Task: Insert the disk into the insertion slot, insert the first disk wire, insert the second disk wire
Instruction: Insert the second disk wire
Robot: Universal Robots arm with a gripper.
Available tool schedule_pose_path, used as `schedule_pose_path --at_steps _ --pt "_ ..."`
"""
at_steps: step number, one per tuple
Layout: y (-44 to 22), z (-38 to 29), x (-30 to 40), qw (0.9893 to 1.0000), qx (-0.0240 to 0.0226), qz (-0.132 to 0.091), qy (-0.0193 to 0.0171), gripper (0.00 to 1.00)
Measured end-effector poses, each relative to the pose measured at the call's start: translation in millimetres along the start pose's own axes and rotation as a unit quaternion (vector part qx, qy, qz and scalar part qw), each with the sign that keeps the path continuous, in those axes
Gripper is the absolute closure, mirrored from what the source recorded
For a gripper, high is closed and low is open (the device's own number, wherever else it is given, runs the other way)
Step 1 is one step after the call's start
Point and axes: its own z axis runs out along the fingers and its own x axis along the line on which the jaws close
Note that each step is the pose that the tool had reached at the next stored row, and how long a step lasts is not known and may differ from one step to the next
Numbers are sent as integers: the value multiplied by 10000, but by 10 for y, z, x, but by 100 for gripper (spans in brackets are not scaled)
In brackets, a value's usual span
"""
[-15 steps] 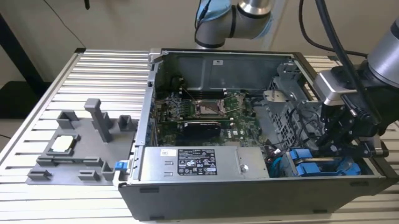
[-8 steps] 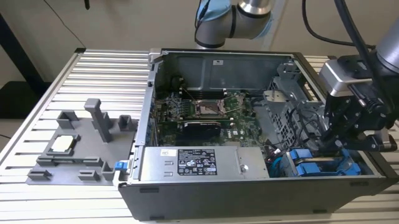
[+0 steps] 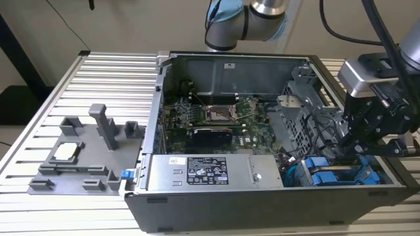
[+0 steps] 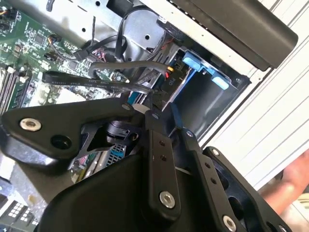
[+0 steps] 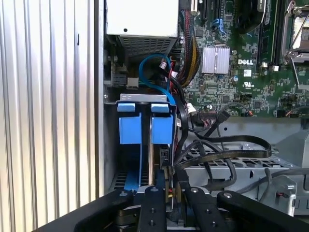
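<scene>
The gripper (image 5: 170,193) is reaching into the slot (image 5: 145,140), fingers nearly closed, apparently pinching a wire connector (image 5: 167,181). The disk seems already seated beside the blue rails (image 3: 335,174); wiring appears unfinished.

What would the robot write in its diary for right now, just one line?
gripper: down inside computer case | near: blue drive carriers, black wires | holding: cannot tell
</scene>
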Motion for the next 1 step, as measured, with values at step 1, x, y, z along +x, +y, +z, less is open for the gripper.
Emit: schedule_pose_path --at_steps 1 --pt "0 0 0 10000 0 0 0 76"
